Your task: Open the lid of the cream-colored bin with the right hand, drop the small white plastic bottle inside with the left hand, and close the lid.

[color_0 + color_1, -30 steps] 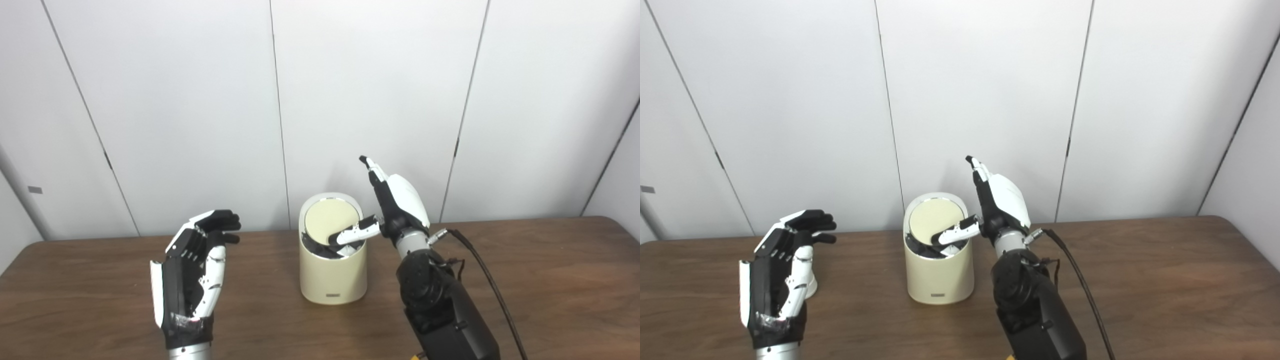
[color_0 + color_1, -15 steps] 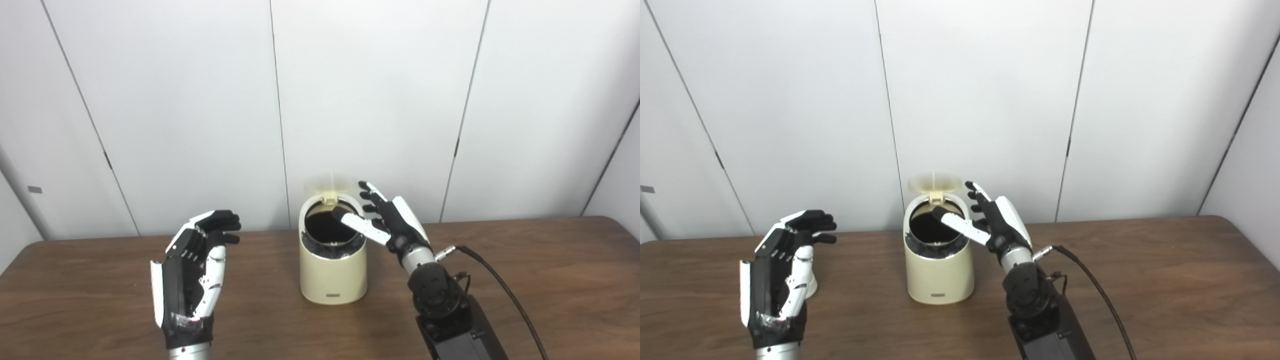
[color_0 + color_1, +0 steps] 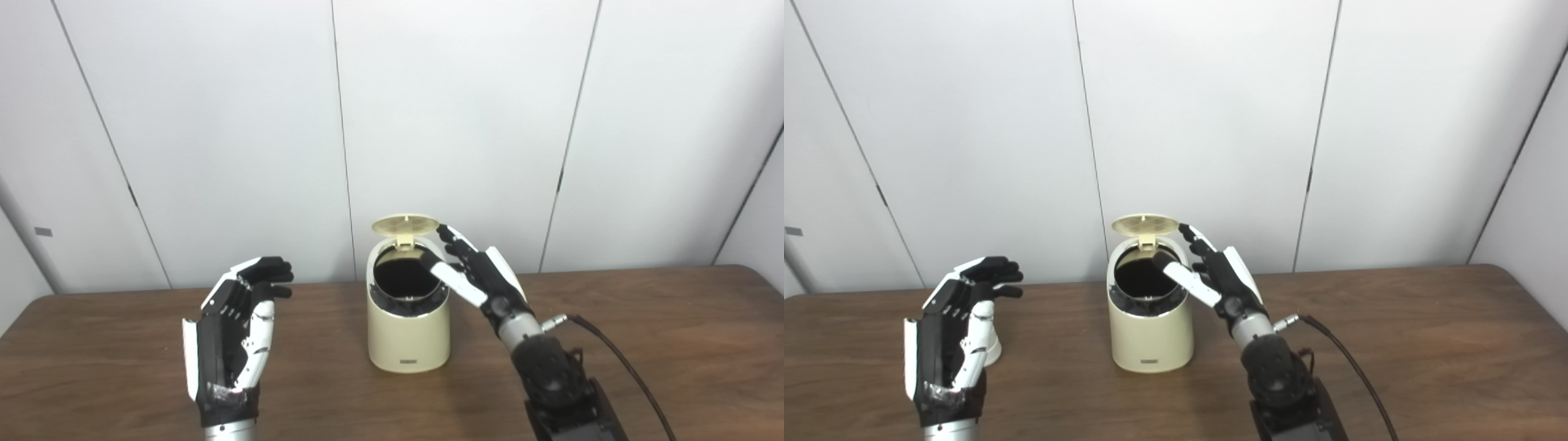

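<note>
The cream-colored bin point(image 3: 408, 334) stands at mid table with its round lid point(image 3: 405, 224) swung up and back, showing a dark inside. My right hand point(image 3: 474, 272) is open beside the bin's right rim, fingertips near the raised lid and thumb over the opening. My left hand point(image 3: 236, 327) is open and upright at the left, holding nothing. In the right eye view a small white plastic bottle point(image 3: 993, 350) peeks out behind my left hand, standing on the table; most of it is hidden.
The brown wooden table point(image 3: 674, 343) runs across the view, with white wall panels behind. A black cable point(image 3: 618, 361) trails from my right wrist across the table's right side.
The bin's lid went from lying over the opening to standing up and back. My right hand rose a little beside the bin's right rim. My left hand stayed still.
</note>
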